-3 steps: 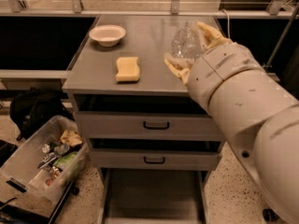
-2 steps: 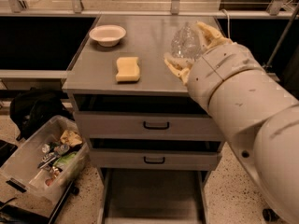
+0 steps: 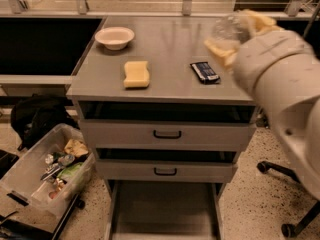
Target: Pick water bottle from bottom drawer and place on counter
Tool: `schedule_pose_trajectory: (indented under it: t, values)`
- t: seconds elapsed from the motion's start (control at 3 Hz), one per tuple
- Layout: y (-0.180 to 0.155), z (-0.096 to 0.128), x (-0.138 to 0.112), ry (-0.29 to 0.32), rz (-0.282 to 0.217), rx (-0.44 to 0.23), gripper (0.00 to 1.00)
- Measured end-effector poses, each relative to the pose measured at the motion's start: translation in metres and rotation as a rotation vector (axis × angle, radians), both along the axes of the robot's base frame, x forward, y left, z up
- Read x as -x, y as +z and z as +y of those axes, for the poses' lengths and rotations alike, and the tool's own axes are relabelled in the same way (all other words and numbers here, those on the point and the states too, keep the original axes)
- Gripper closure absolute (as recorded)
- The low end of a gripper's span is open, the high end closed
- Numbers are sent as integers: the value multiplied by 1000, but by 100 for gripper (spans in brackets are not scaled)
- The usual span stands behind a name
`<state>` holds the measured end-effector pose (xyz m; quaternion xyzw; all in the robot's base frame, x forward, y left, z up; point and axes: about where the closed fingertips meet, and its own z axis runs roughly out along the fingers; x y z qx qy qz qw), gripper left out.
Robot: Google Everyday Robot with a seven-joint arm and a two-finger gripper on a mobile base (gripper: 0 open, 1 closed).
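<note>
The jaws are clamped on the small clear crinkled plastic water bottle [image 3: 225, 31], one yellowish pad [image 3: 219, 48] on its near side and the other on the far side. The gripper [image 3: 239, 33] hangs above the right rear part of the smooth grey counter [image 3: 170, 44], and the robot's fat white arm comes in over the counter's right edge.

So the bottle is already out of the wide, shallow grey bottom drawer [image 3: 165, 211], which stands pulled open far below the counter's front edge with nothing on its floor that I can see. The bottle is in the grip, up off the counter, with bare grey top straight beneath it. To my eye the move ahead is off to the right, still high, away from the counter top. I can't be sure how its long axis lies; it looks closer to upright than flat.

A dark blue snack packet [image 3: 205, 72] lies on the counter just in front of and to the left of the gripper. Further left on the counter are a yellow rectangular sponge [image 3: 136, 74] and, at the left rear, a shallow white bowl [image 3: 114, 36].

The packet has a pale patch of print, but I can't read it, and no label shows on the bottle.
</note>
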<state>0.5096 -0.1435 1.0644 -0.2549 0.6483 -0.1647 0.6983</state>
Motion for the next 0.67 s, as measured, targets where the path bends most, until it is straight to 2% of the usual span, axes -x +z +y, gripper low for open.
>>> schedule_pose_trajectory:
  t: [0.33, 0.67]
  values:
    - [-15, -111, -42, -177, 4, -151, 100]
    - [-38, -184, -106, -265, 12, -223, 100]
